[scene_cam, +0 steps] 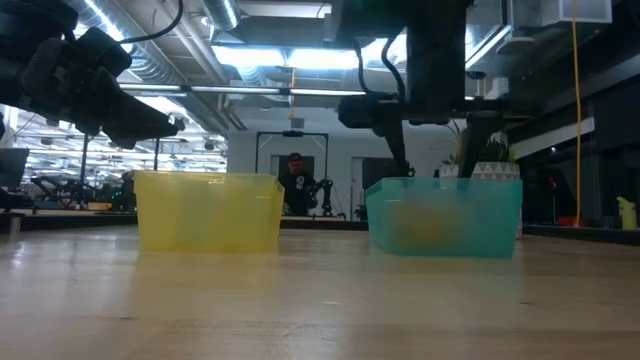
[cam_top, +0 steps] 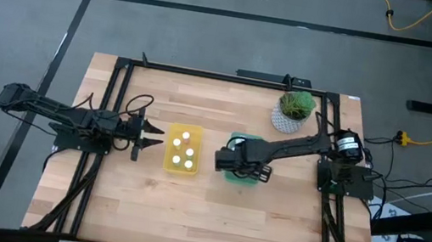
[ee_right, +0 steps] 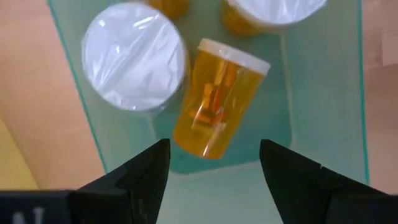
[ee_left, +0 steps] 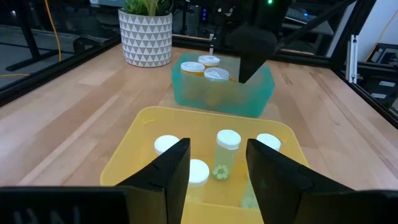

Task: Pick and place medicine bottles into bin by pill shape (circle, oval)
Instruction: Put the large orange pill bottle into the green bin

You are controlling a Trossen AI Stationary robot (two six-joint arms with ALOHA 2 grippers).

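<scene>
The yellow bin [cam_top: 183,149] holds several small white-capped bottles [ee_left: 227,149]; at least one stands upright. The green bin [cam_top: 243,170] holds orange-bodied bottles: three stand upright with their white caps up [ee_right: 134,56], and one [ee_right: 214,99] lies on its side on the bin's floor. My right gripper [ee_right: 214,155] is open above the green bin, just over the lying bottle and apart from it. My left gripper [cam_top: 152,137] is open and empty at the yellow bin's left side, pointing toward it.
A white patterned pot with a green plant [cam_top: 293,111] stands at the far right, behind the green bin. A black frame [cam_top: 231,79] runs around the wooden table top. The two bins stand side by side at mid table, as the low view shows [scene_cam: 210,210].
</scene>
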